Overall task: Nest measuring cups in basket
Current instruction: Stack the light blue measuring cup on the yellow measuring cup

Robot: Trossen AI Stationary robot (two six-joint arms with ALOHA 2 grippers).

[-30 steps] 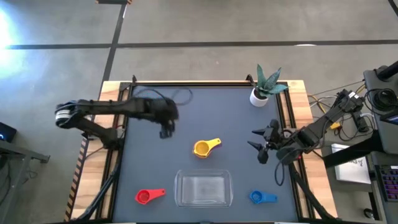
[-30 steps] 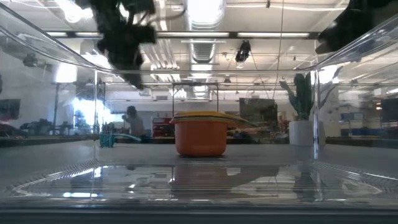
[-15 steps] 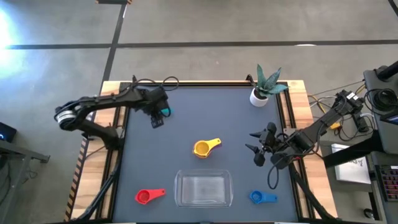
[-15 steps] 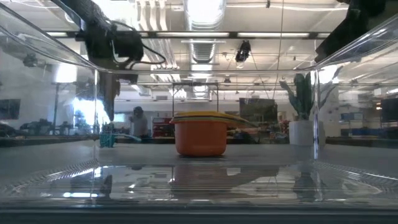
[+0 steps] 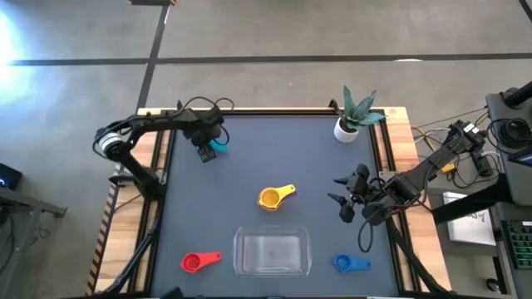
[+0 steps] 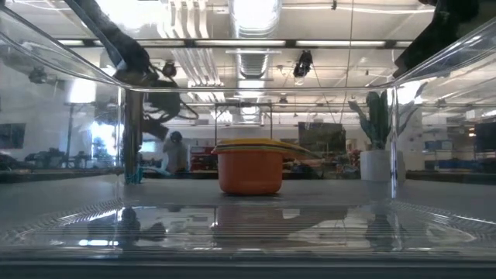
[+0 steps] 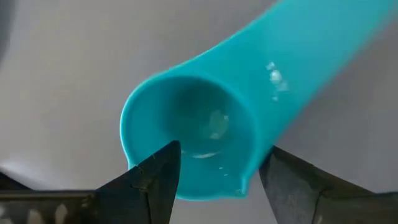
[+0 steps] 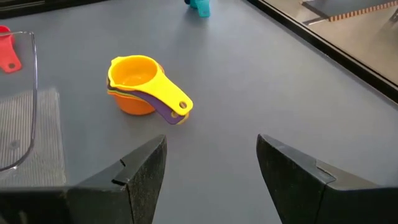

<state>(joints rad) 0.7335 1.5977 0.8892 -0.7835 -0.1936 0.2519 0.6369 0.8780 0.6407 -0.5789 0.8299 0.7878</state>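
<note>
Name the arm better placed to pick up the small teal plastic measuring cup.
Left. The left gripper is right at the small teal plastic measuring cup, open fingers straddling its bowl. The right gripper waits open across the table, far from it.

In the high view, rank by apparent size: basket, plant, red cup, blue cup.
1. basket
2. plant
3. red cup and blue cup: look about alike, so no ranking between them.
</note>
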